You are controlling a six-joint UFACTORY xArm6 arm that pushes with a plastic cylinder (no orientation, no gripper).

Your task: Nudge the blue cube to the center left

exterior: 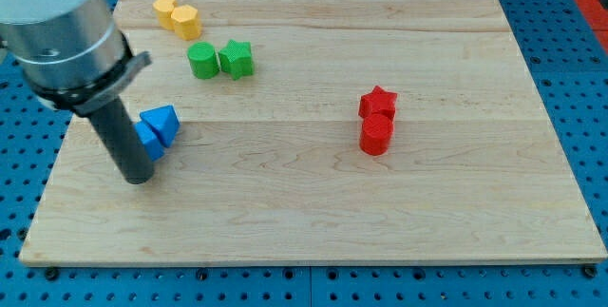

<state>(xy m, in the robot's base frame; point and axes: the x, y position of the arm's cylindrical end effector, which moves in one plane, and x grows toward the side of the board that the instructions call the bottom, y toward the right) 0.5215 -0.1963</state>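
The blue cube point(149, 140) lies at the view's left of the wooden board point(313, 202), partly hidden by my rod. A blue triangular block point(162, 122) touches it on its upper right. My tip point(139, 179) rests on the board just below and left of the blue cube, close to it or touching it.
Two yellow blocks point(179, 16) sit at the top left. A green cylinder point(201, 61) and a green star point(236, 58) stand side by side below them. A red star point(378, 103) and a red cylinder point(376, 135) sit right of centre. The arm's grey body point(59, 22) fills the top left corner.
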